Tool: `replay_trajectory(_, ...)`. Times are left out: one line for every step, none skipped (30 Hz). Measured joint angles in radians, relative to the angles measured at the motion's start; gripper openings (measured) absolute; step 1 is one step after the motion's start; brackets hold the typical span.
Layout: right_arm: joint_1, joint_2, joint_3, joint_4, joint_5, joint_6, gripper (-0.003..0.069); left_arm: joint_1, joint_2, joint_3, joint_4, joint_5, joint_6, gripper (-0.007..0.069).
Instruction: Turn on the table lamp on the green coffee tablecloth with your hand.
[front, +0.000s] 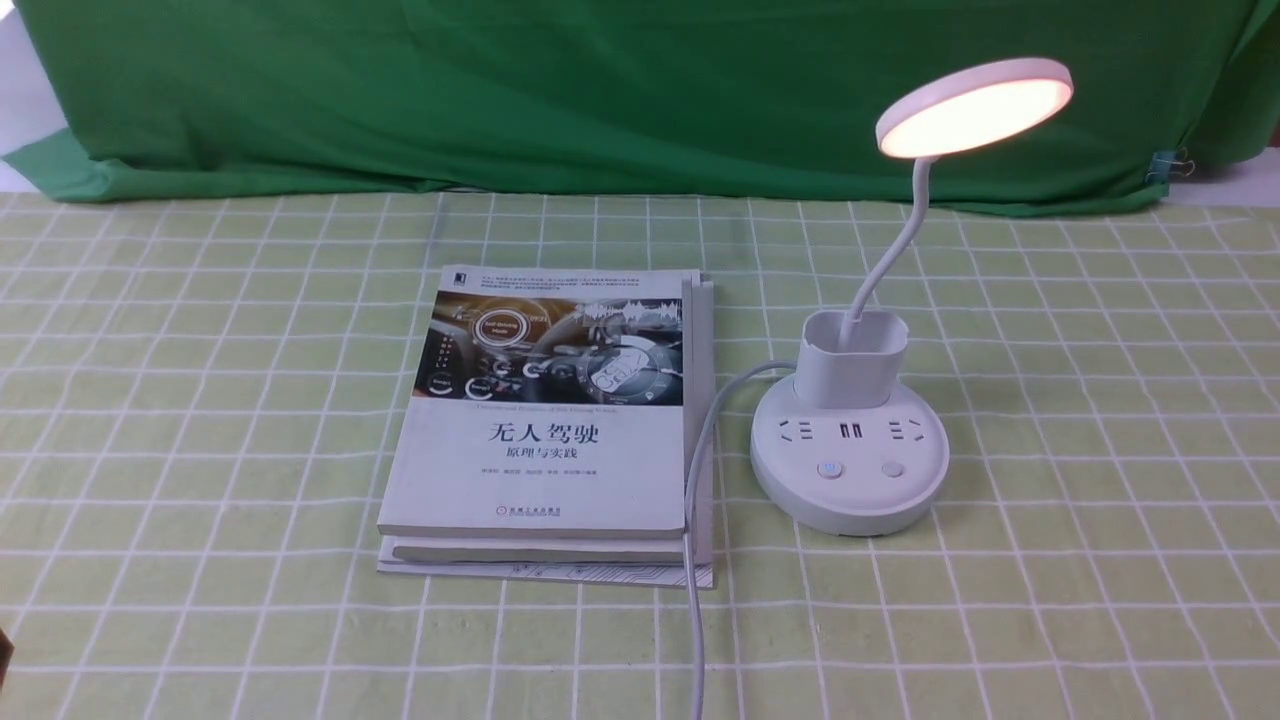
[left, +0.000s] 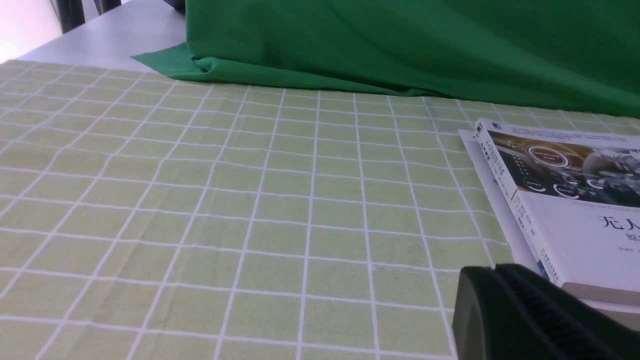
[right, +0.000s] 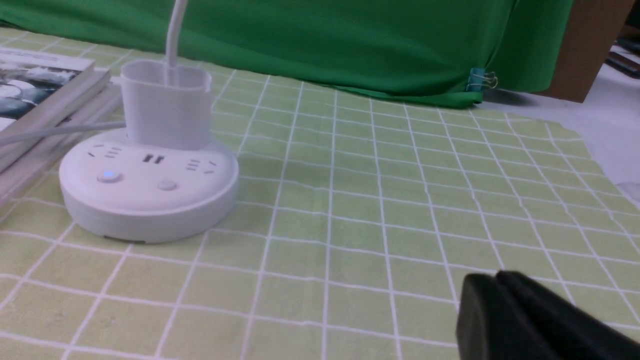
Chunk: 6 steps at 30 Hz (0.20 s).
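Observation:
The white table lamp (front: 850, 440) stands on the pale green checked tablecloth (front: 200, 400), right of centre. Its round disc head (front: 975, 105) glows warm white. On its round base the left button (front: 828, 469) shows a faint blue light, which is clearer in the right wrist view (right: 109, 175); the right button (front: 892, 468) is plain. The base also shows in the right wrist view (right: 150, 190). My right gripper (right: 495, 277) is shut and empty, low over the cloth, well apart from the base. My left gripper (left: 492, 270) is shut and empty beside the books. Neither arm shows in the front view.
A stack of books (front: 555, 430) lies left of the lamp, also in the left wrist view (left: 565, 200). The lamp's white cord (front: 695, 520) runs along the books' right edge toward the front. A dark green backdrop cloth (front: 600, 90) hangs at the back, held by a clip (front: 1165, 165).

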Motion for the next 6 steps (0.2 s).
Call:
replay_trajectory(0.000,0.000,0.000,0.000,0.000,0.000,0.0069,0.000,0.000,0.000,0.000,0.000,0.000,0.0003)
replay_trajectory(0.000,0.000,0.000,0.000,0.000,0.000,0.0069,0.000,0.000,0.000,0.000,0.000,0.000,0.0003)
replay_trajectory(0.000,0.000,0.000,0.000,0.000,0.000,0.0071,0.000,0.000,0.000,0.000,0.000,0.000,0.0003)
replay_trajectory(0.000,0.000,0.000,0.000,0.000,0.000,0.0071,0.000,0.000,0.000,0.000,0.000,0.000,0.0003)
replay_trajectory(0.000,0.000,0.000,0.000,0.000,0.000,0.0076,0.000,0.000,0.000,0.000,0.000,0.000,0.0003)
replay_trajectory(0.000,0.000,0.000,0.000,0.000,0.000,0.0077,0.000,0.000,0.000,0.000,0.000,0.000,0.0003)
